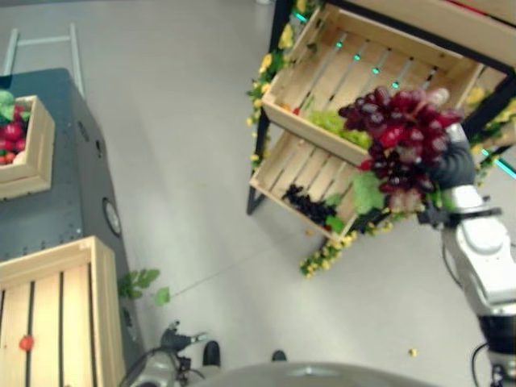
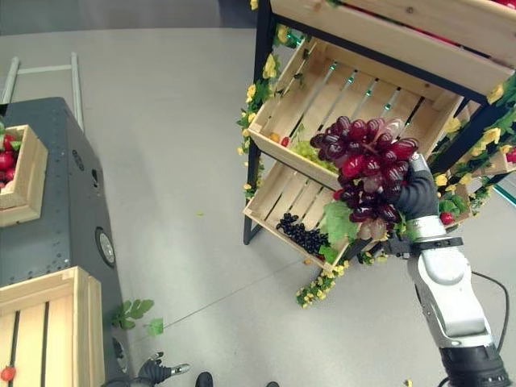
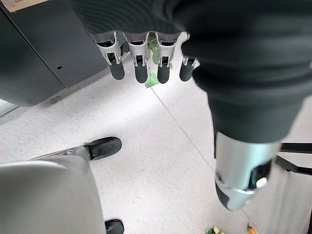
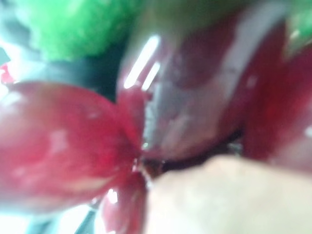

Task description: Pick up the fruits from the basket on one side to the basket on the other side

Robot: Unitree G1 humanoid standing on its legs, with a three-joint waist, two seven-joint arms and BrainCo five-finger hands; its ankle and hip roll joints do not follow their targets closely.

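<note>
Holding a bunch of red grapes up in front of a wooden shelf rack, the right hand shows in the left eye view with its dark cover just behind the fruit, the bunch with its green leaf well above the floor. The rack's upper crate holds a green grape bunch at its front edge; the lower crate holds a dark grape bunch. At the robot's left, a dark case carries a small crate of red fruits, and nearer, a slatted wooden crate holds one small red fruit.

From the right eye view, the same bunch hangs before the two crates, the hand's fingers closed on it at its right side.

Along the left wrist view, the left hand hangs over the grey floor, fingers straight and holding nothing.

Close in the right wrist view, glossy red grapes press against the lens.
</note>
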